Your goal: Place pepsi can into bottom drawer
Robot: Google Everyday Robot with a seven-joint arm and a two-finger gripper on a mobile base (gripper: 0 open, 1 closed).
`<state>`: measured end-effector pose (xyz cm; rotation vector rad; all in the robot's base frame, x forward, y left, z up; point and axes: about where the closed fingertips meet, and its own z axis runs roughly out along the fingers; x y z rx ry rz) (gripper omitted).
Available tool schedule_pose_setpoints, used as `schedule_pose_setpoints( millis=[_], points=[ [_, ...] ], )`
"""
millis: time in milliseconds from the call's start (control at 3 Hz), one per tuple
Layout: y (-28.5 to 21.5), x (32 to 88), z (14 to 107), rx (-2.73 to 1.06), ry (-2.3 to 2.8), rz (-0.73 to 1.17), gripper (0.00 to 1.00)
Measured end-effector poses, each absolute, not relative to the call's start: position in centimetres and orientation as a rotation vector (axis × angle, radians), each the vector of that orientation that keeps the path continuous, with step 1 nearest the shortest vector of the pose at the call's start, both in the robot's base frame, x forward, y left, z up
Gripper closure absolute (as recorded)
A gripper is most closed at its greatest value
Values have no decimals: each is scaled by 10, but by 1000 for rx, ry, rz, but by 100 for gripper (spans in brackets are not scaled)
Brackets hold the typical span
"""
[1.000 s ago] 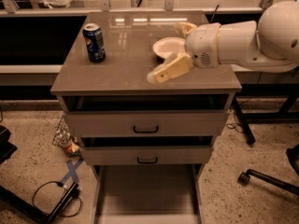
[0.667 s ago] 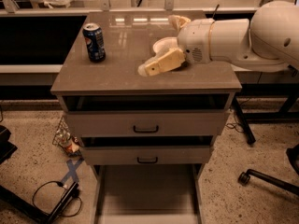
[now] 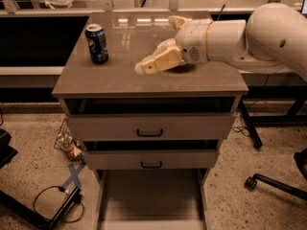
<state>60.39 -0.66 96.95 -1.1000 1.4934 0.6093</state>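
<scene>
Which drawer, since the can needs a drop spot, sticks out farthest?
The bottom drawer, its pale floor exposed; the two handled drawers above barely protrude. The gripper hovers over the cabinet top.

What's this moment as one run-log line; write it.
gripper: over cabinet top, right of pepsi can, not touching | pepsi can: upright on top, left side | bottom drawer: pulled out, can not inside

Cabinet top (image 3: 206,83): pepsi can (image 3: 97,43) upright at left rear; gripper (image 3: 145,69) over centre, right of the can and apart from it, arm entering from the right. Beneath, stacked: top drawer (image 3: 149,127), middle drawer (image 3: 151,161), bottom drawer (image 3: 151,198) extending furthest forward.
</scene>
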Motion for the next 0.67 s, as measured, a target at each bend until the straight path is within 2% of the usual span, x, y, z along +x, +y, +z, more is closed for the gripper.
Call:
schedule_pose_setpoints(
  millis=[667],
  points=[
    [69,671,967,-971,1430,711,0]
  ],
)
